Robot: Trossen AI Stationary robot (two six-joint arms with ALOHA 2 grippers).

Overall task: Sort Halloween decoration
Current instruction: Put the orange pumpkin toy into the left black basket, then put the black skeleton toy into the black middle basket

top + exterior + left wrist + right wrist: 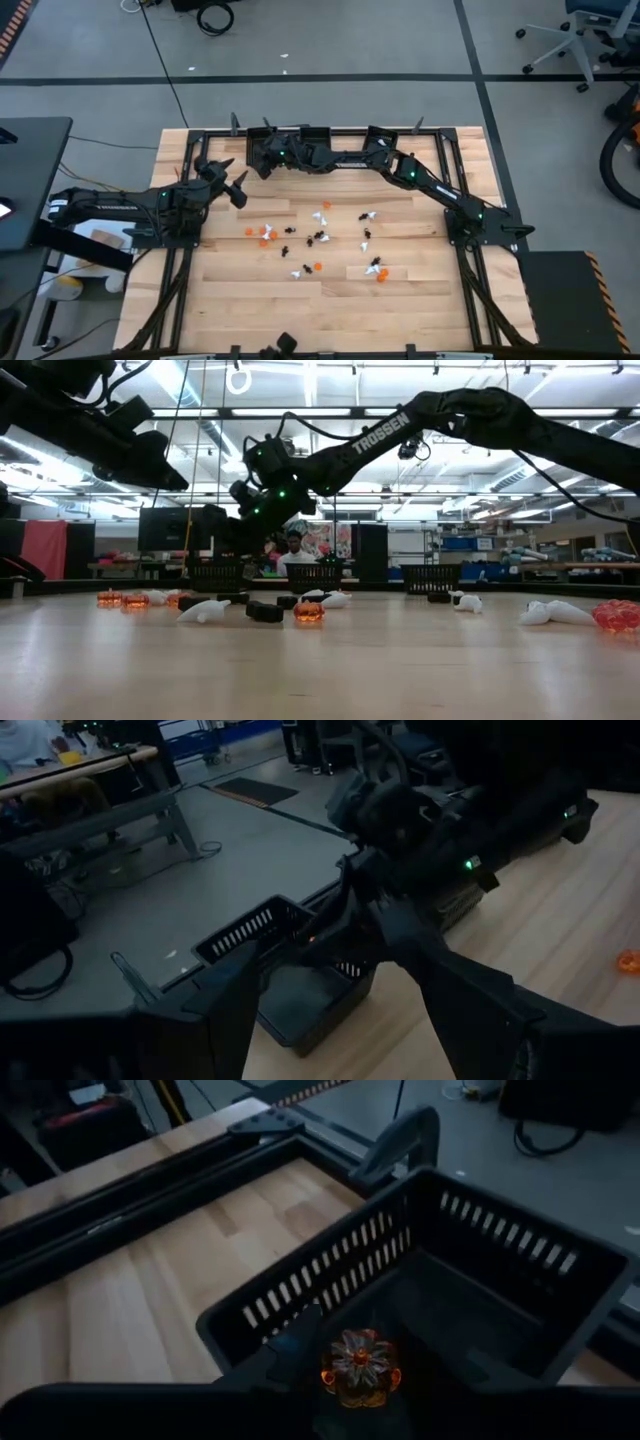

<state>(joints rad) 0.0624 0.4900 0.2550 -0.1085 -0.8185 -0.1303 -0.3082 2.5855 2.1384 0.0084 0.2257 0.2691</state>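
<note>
**Orange pumpkin hanging over the bin**

Orange, black and white Halloween decoration (318, 240) sits scattered mid-table, nearer than the black bin (500, 1295). Right gripper (345, 1370) above that bin, fingers pinching an orange pumpkin (358, 1365). Left gripper (228, 178) beside it, jaws apart.

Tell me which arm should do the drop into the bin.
Right. Its end effector holds an orange pumpkin trinket right above the black bin. The left end effector hangs open and empty at the table's left.

A wooden table (420, 310) carries scattered Halloween decoration (318, 238) and black bins (262, 152).
</note>
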